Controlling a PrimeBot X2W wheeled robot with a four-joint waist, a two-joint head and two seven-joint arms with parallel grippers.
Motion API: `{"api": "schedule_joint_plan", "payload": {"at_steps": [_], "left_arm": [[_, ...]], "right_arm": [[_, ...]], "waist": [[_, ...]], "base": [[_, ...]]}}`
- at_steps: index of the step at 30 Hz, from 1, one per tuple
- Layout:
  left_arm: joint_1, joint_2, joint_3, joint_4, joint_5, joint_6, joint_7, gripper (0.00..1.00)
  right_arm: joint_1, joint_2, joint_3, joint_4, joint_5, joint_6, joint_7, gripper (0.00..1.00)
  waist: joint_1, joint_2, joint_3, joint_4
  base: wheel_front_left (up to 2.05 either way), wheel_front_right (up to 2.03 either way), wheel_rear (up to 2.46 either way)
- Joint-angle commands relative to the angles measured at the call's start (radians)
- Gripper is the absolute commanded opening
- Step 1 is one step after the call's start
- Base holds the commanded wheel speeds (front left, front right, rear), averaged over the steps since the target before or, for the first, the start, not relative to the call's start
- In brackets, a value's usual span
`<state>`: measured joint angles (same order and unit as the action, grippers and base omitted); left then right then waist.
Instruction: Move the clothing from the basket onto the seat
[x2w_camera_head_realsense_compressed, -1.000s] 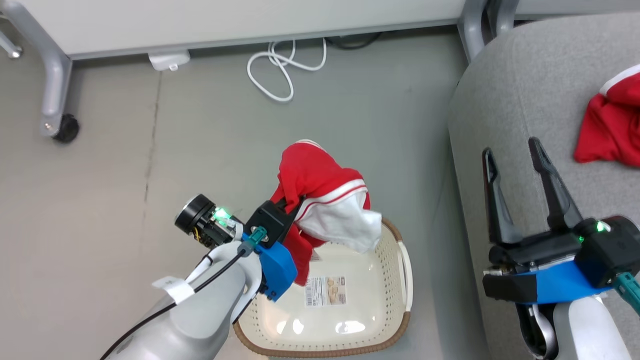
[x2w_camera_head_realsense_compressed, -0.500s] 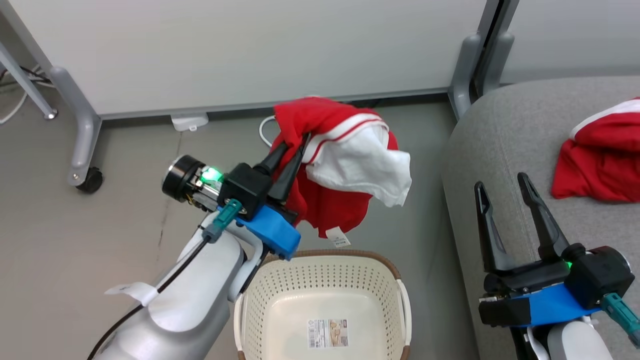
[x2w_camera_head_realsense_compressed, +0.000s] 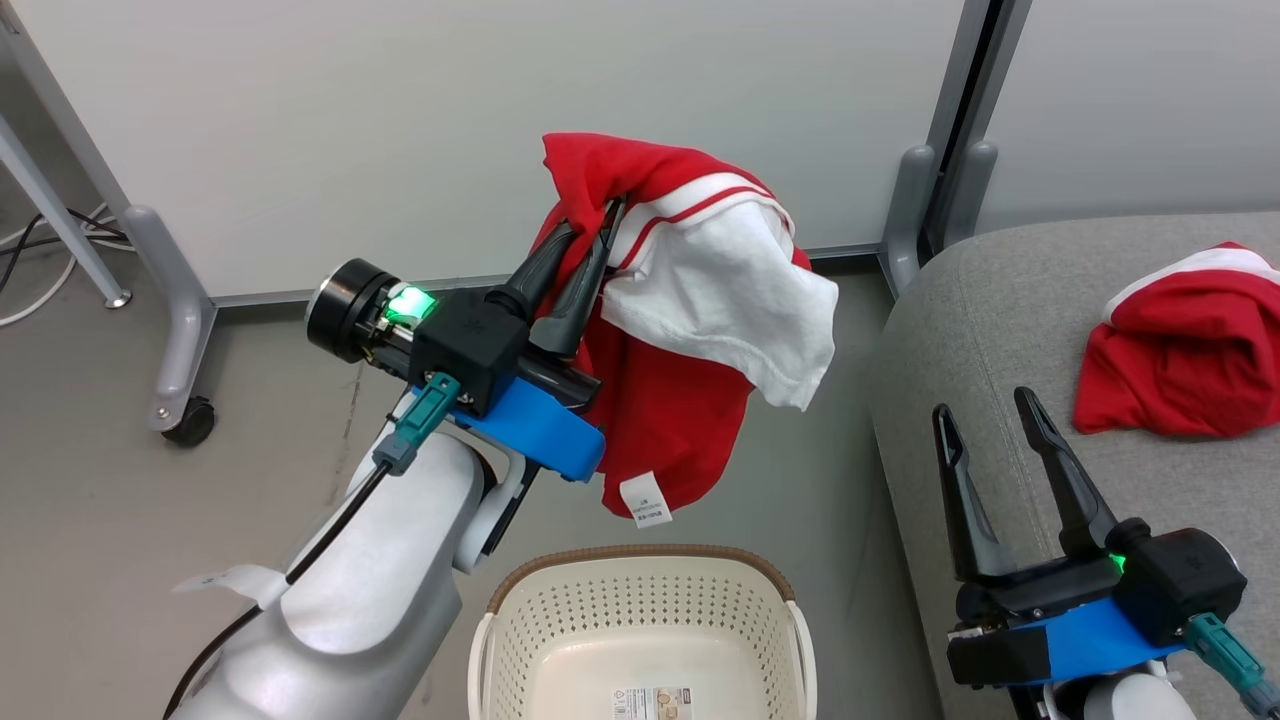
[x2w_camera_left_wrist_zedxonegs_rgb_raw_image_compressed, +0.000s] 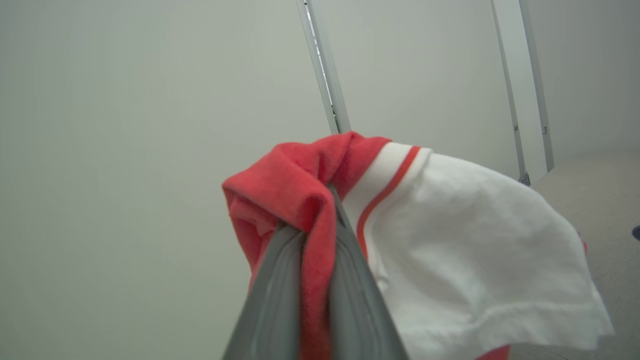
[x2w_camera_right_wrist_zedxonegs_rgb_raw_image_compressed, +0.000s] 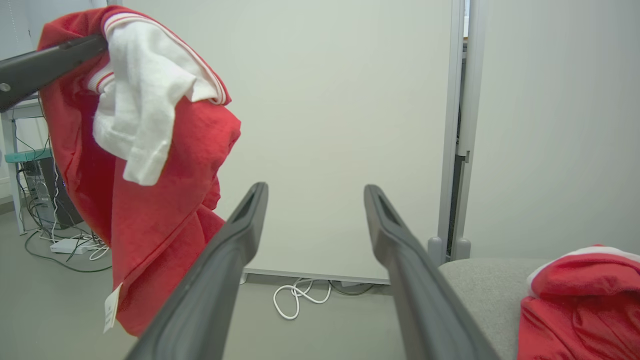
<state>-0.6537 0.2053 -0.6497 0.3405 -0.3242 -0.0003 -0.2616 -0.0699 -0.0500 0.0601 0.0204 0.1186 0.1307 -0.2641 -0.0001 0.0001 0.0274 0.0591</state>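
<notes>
Jaws of the left gripper (x2w_camera_head_realsense_compressed: 594, 228) are clamping one red garment (x2w_camera_head_realsense_compressed: 670, 410) above the basket (x2w_camera_head_realsense_compressed: 640, 556); the right gripper (x2w_camera_head_realsense_compressed: 981, 405) is gaping idle. The other garment (x2w_camera_head_realsense_compressed: 1185, 375) is lying on the seat (x2w_camera_head_realsense_compressed: 980, 300), three o'clock: seemingly half done.

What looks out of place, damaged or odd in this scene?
Nothing looks damaged or spilled. One red garment hangs bunched from the shut fingers of the left gripper, clear of the basket, its white sleeve drooping. The other garment lies crumpled on the seat. The right gripper is open and empty.
</notes>
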Motion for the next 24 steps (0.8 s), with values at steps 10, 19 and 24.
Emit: {"api": "schedule_joint_plan", "payload": {"at_steps": [10,19,24], "left_arm": [[0.005,-0.009,0.009,-0.004,0.012,-0.009,-0.005,0.00],[-0.004,-0.019,0.002,0.013,0.019,-0.015,-0.005,0.00],[-0.014,-0.027,-0.006,0.010,0.024,-0.018,-0.005,0.00]], "right_arm": [[0.021,-0.001,0.016,-0.007,0.019,0.000,0.000,1.00],[0.006,-0.001,0.073,-0.009,0.033,0.000,0.000,1.00],[-0.029,-0.001,0.122,0.000,0.019,0.000,0.000,1.00]], "waist": [[0.0001,-0.0001,0.002,0.004],[0.0001,-0.0001,0.011,0.003],[0.0001,-0.0001,0.022,0.001]], "base": [[0.00,0.00,0.00],[0.00,0.00,0.00],[0.00,0.00,0.00]]}}
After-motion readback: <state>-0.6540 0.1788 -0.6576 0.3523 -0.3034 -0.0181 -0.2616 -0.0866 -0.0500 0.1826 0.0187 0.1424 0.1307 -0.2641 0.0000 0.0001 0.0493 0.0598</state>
